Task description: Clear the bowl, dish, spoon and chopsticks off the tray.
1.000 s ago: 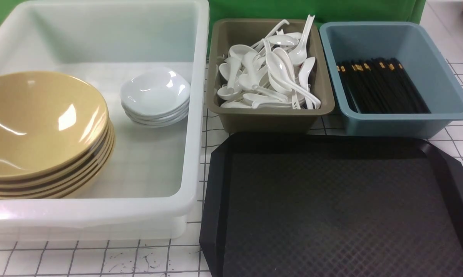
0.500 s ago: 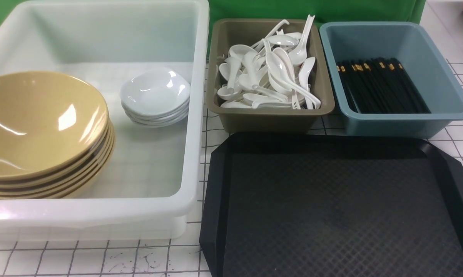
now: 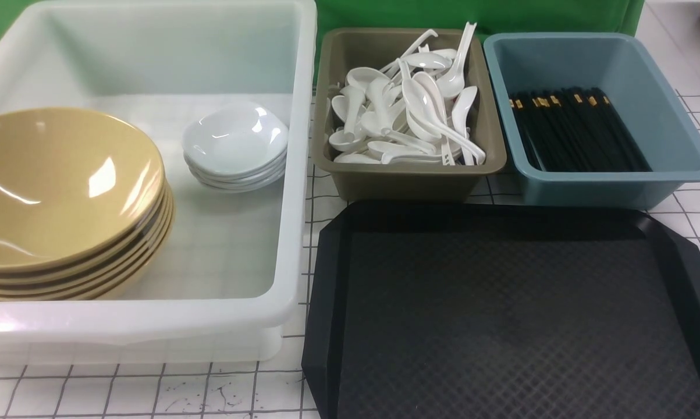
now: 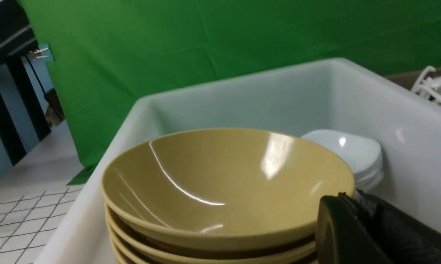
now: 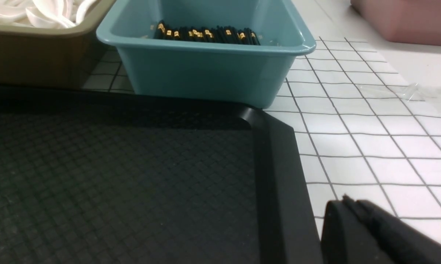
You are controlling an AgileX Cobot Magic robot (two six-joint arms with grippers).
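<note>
Now both hands are closed, gripping nothing; the black tray (image 3: 501,314) at lower right lies bare.

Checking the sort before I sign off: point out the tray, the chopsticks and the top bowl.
tray (image 3: 501,314), front view, bare textured floor.
chopsticks (image 3: 576,134), front view, middle of the bundle.
top bowl (image 3: 53,180), front view, inner surface.
</note>
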